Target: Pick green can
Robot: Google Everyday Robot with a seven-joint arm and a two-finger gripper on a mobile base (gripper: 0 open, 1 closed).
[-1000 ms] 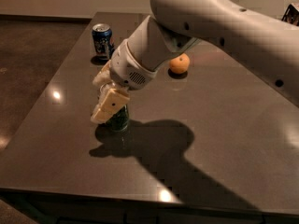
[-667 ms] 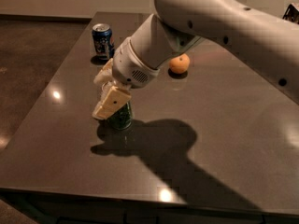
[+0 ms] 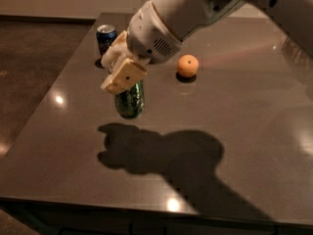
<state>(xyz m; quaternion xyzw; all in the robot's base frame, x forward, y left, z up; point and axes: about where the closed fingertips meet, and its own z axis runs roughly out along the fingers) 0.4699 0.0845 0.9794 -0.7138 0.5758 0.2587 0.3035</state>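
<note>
The gripper (image 3: pixel 121 77) hangs over the left middle of the dark table (image 3: pixel 244 106), at the end of the bulky white arm (image 3: pixel 186 9) that comes in from the upper right. The green can (image 3: pixel 130 101) sits directly under it, with its upper part caught between the cream-coloured fingers (image 3: pixel 125 75). They are pinched onto the can, one broad pad lying across the near side of it. The other finger is mostly behind, and its contact with the can is hidden. Only the lower half of the can shows, a green body with dark speckled markings, roughly upright and leaning a little. Its top and rim are covered by the near pad and the wrist. The can's rounded lower end stands apart from the large shadow (image 3: pixel 156 153) that arm and can cast further toward the front edge, so the can appears to be off the surface, though the bottom rim is dim. A dark blue can (image 3: pixel 105 38) stands upright near the far left edge, behind the gripper and partly cut by it. An orange (image 3: pixel 188 65) rests to the right, well apart from the green can. The arm's upper part runs out of view.
</note>
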